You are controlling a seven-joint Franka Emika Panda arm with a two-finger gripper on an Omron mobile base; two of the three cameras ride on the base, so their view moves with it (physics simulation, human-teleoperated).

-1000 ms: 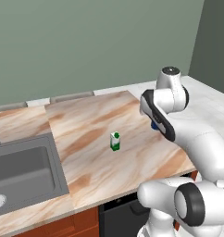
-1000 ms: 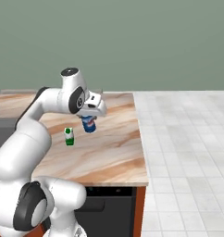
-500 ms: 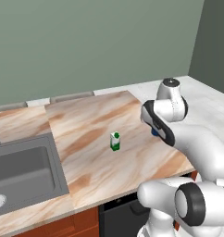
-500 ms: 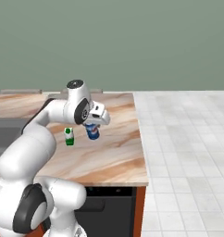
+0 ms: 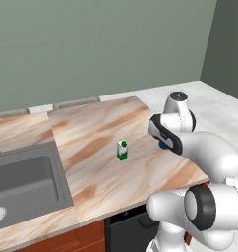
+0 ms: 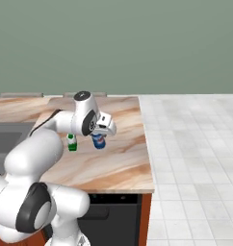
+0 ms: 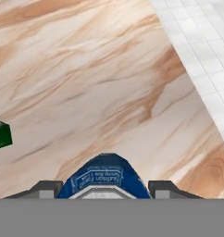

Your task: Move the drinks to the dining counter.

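Drinks are numbering two on this marble-patterned desk (image 5: 96,172) — one blue can (image 6: 98,141) and one white carton (image 5: 122,149) with a green base and cap. One white robot arm is reaching over the slab, and its single claw (image 6: 100,140) is gripping the blue can, the two dark fingers (image 7: 42,189) pressing against the can's sides in the hand view, where the blue label is facing the camera. From the right base view the can is hanging under the wrist above the marble; whether its base is touching the surface is impossible to tell. In the left base view a sliver of blue is peeking out from behind the arm's forearm.

The carton is standing upright and free on the desk, just beside the claw on the sink side, with a gap between the two drinks. In the hand view one dark green corner of it is showing at the left edge.

One grey sink (image 5: 20,184) is sitting inset in the slab, well apart from both drinks, and a plain grey-green wall (image 5: 91,44) is running behind the desk. White tiled floor (image 6: 190,144) is spreading out past the desk's far end.
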